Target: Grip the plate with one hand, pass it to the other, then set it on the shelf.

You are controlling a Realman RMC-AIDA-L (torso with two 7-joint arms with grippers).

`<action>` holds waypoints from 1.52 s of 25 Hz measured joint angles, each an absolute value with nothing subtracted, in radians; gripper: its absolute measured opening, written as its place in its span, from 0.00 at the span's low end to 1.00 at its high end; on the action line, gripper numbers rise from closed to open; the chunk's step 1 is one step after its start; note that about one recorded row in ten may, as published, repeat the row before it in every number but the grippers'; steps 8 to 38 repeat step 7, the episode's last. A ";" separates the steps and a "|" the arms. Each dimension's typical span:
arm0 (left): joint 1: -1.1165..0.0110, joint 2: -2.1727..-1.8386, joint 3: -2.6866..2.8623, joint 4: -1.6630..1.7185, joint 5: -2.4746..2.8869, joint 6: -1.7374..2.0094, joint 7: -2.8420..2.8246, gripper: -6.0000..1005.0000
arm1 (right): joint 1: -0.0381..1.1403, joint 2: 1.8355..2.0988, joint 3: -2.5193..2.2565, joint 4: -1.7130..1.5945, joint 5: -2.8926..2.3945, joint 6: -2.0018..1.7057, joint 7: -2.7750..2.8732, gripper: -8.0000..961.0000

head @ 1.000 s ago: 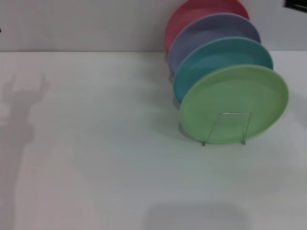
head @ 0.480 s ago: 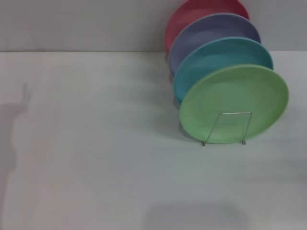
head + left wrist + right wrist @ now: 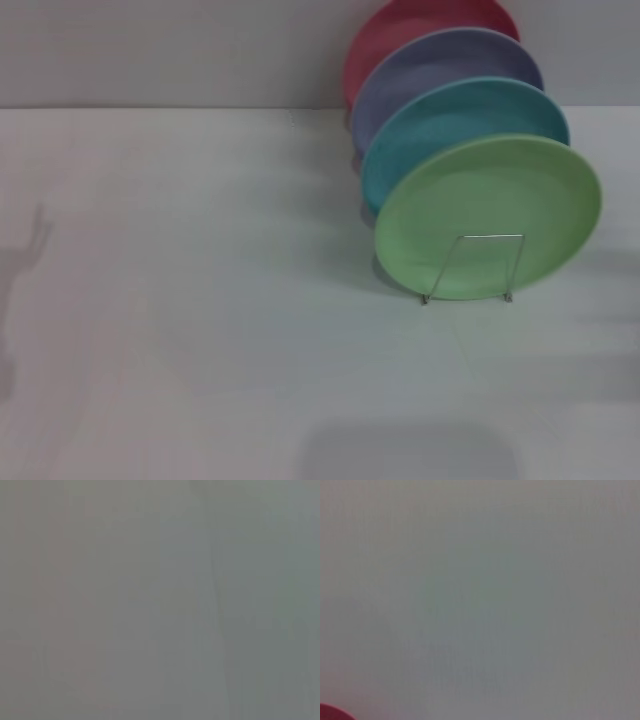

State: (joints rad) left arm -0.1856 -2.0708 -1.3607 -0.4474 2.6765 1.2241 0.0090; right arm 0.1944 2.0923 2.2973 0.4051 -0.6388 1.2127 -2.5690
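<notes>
Standing upright at the frame's right, the light green plate [image 3: 488, 215] fronts three others in the wire shelf [image 3: 468, 268]; neither gripper shows, fingers untellable.

Soft, even light; faint shadows on the table [image 3: 200, 300].

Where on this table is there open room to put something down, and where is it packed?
The white table is bare left of the plates and in front of the rack. It is crowded at the far right: green plate, blue plate, lavender plate and red plate stand overlapping in a row. Neither end effector is in view.
</notes>
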 joint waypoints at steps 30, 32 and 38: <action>-0.188 -2.070 -1.371 -0.409 2.673 1.229 0.005 0.86 | 0.194 2.092 2.299 0.378 -0.637 1.204 -2.589 0.67; -0.188 -2.070 -1.371 -0.409 2.673 1.229 0.005 0.86 | 0.194 2.092 2.299 0.378 -0.637 1.204 -2.589 0.67; -0.188 -2.070 -1.371 -0.409 2.673 1.229 0.005 0.86 | 0.194 2.092 2.299 0.378 -0.637 1.204 -2.589 0.67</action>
